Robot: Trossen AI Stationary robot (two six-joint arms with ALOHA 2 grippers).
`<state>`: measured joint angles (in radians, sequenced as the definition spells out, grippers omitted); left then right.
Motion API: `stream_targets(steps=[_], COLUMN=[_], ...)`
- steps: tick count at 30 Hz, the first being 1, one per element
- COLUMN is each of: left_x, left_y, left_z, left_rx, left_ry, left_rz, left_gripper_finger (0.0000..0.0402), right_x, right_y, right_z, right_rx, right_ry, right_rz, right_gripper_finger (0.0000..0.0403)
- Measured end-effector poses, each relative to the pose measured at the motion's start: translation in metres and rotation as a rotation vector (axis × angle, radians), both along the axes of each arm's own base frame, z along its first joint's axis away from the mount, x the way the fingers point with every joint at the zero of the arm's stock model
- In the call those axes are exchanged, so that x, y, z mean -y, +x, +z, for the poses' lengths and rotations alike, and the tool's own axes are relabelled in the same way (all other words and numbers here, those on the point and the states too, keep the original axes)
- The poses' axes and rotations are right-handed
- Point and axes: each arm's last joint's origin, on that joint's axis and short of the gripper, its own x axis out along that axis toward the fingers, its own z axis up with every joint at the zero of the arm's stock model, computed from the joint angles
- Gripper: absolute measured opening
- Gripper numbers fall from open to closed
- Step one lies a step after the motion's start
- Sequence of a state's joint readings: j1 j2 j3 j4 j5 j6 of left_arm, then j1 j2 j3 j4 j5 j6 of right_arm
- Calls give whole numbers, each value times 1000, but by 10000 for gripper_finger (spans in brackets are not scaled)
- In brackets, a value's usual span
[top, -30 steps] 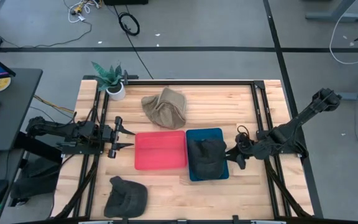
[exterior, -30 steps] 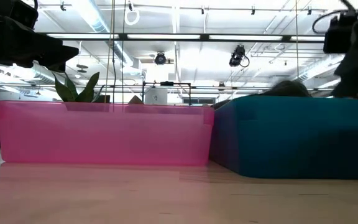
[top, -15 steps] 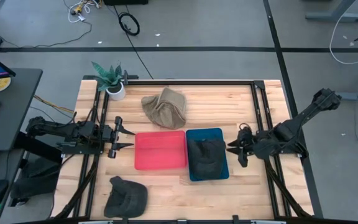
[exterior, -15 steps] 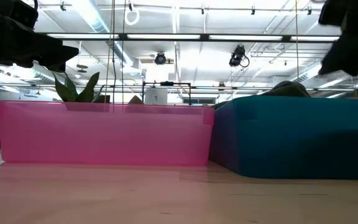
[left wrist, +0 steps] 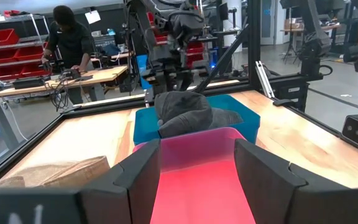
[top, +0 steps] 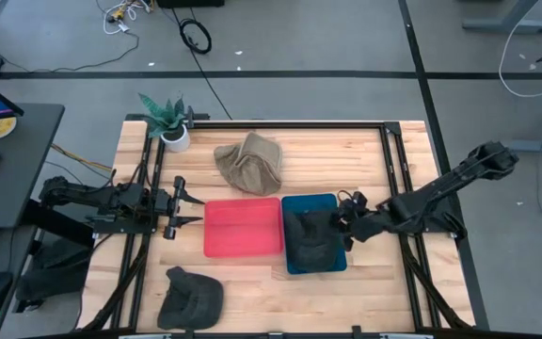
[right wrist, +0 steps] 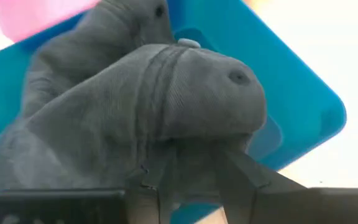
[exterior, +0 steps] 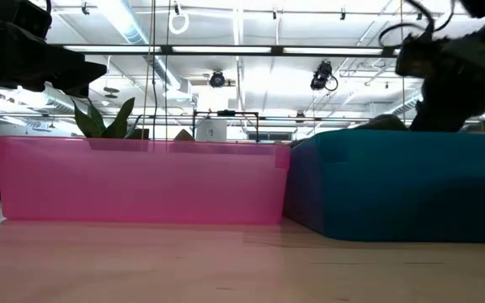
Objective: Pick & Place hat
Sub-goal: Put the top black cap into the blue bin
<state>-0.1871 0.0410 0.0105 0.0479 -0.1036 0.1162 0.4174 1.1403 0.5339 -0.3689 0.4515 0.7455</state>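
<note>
A dark grey hat (top: 311,235) lies in the blue bin (top: 299,203). Its crown (exterior: 390,121) bulges above the bin's rim. My right gripper (top: 345,224) reaches over the bin's right wall, slanting down onto the hat's right side, and is shut on its cloth (right wrist: 191,155). Left of the pink bin (top: 243,228), my left gripper (top: 190,202) waits open and level with nothing between its fingers (left wrist: 138,177). A tan hat (top: 249,164) lies on the far part of the table. Another dark hat (top: 191,297) lies near the front left. My right gripper has a fold of the hat's crown (right wrist: 190,163) between its two fingers (right wrist: 156,180), on the side toward the bin's right wall. It comes slanting down from the table's right. The hat's bulge hides the fingertips. The hat still lies in the blue bin.
The pink bin stands against the blue bin's left wall. A potted plant (top: 169,124) stands at the table's far left corner. Black frame rails (top: 395,160) run along both sides of the table. A person (left wrist: 67,53) works at a bench beyond the table.
My right gripper has gone from beside the blue bin's right wall toward the table's left, over that wall and onto the hat. It has tipped further down and rolled. The hat has kept its place in the bin.
</note>
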Motion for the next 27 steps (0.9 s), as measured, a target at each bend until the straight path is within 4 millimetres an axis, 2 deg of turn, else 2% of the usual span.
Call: stream_targets(steps=[11,27], left_x=[0,0], left_y=[0,0], left_z=[0,0], left_rx=[0,0], left_ry=[0,0], left_rz=[0,0], left_gripper_finger=[209,209], right_x=[13,18], right_y=[20,15], right_z=[-24,-1], right_rx=[-120,-71], right_ry=[41,62], right_rz=[-6,66], right_gripper_finger=[111,111])
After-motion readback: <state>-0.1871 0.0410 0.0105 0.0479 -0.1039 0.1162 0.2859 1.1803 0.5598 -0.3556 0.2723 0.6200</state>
